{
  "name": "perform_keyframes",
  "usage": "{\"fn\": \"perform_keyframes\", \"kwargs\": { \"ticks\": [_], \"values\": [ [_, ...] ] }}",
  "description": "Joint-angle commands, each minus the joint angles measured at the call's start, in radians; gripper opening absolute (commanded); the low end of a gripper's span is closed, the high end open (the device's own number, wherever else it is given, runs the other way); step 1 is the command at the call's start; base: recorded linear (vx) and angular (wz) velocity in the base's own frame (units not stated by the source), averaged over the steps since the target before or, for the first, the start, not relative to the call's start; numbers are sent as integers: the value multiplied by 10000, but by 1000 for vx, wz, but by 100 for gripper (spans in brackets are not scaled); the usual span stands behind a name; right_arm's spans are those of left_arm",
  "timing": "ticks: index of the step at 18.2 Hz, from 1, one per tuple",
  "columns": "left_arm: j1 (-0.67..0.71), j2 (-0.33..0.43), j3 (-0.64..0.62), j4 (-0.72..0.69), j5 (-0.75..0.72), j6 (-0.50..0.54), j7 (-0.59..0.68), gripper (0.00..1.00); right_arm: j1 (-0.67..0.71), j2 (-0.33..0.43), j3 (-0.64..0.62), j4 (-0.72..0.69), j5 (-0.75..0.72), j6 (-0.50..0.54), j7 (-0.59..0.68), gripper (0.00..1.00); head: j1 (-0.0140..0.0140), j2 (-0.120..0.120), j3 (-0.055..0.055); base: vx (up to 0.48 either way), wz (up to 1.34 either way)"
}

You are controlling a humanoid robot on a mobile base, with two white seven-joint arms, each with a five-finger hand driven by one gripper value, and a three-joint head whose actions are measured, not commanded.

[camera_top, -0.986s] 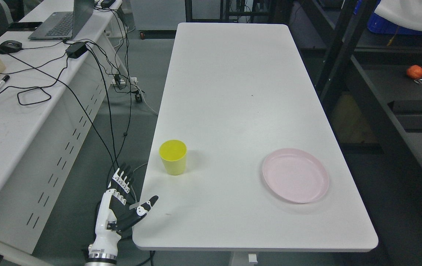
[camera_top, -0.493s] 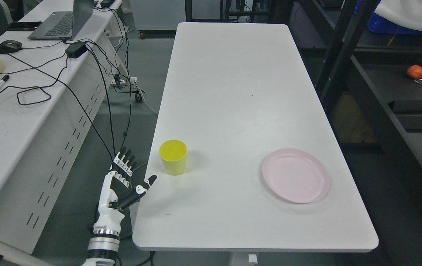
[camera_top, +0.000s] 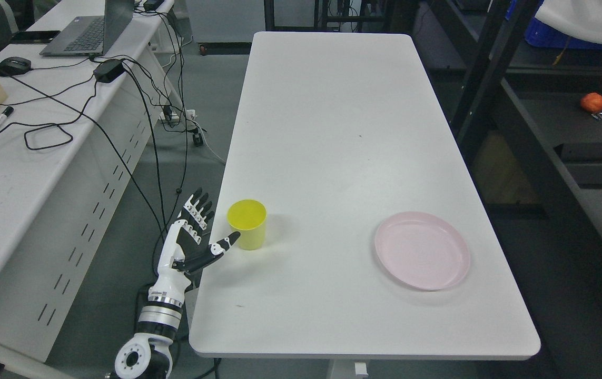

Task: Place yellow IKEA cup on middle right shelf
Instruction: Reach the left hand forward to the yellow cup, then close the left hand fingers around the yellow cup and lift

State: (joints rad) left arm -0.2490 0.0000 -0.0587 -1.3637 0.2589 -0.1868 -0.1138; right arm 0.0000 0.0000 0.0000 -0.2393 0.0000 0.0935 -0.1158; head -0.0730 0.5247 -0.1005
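Observation:
A yellow cup (camera_top: 247, 223) stands upright near the left edge of the white table (camera_top: 332, 131). My left hand (camera_top: 208, 227) is just left of the cup, open, with the fingers (camera_top: 199, 208) spread upward off the table's edge and the thumb reaching toward the cup's lower side. Whether the thumb touches the cup I cannot tell. The dark shelf unit (camera_top: 559, 142) stands to the right of the table.
A pink plate (camera_top: 422, 250) lies on the table's right side. A white desk (camera_top: 27, 158) with a laptop (camera_top: 92, 31), a mouse (camera_top: 12, 66) and several cables is on the left. An orange object (camera_top: 598, 101) rests on a right shelf.
My left hand has risen and moved forward and to the right, from near the table's front-left corner to right beside the cup. Cup and plate have not moved.

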Motion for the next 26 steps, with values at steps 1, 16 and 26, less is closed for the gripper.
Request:
{"fn": "perform_keyframes", "kwargs": {
  "ticks": [1,16,26],
  "values": [
    [-639,175,35,1502,-365,379,-28,99,139,-175,169,0,-245,1,-8,99,0,0,0,0,0],
    [-1483,175,-1436,1825,-994,395,-257,99,139,-175,169,0,-245,1,-8,99,0,0,0,0,0],
    [-1621,175,-1438,3129,-1347,426,-503,88,139,-175,169,0,-245,1,-8,99,0,0,0,0,0]
  ]
}}
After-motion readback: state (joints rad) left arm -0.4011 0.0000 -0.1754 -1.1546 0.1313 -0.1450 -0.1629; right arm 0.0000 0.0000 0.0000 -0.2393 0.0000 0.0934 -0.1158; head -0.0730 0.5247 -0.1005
